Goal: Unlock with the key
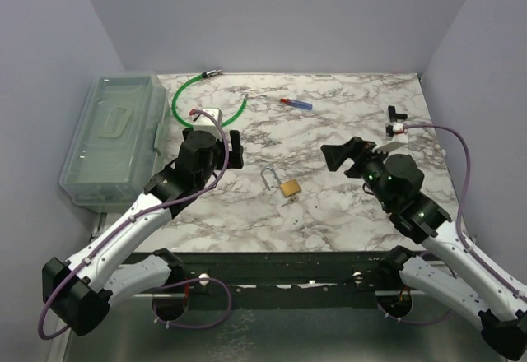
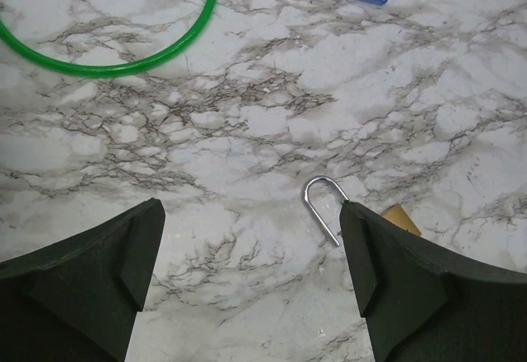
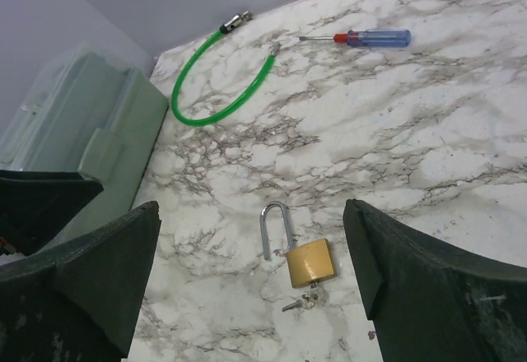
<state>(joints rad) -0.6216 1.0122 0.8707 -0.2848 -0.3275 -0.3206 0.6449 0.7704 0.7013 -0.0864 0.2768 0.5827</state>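
padlock [image 3: 310,262] lies with shackle [image 3: 275,211] sprung open; key [image 3: 301,300] seems seated in its base, too small to confirm. left jaws and right jaws wide, empty. unlock looks done.

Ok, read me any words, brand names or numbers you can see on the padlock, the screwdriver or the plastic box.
No text can be read in any view.
padlock: the brass face looks blank; any stamp is too small to tell.
screwdriver: no print shows on the handle.
plastic box: a raised patch on the lid, no letters legible.
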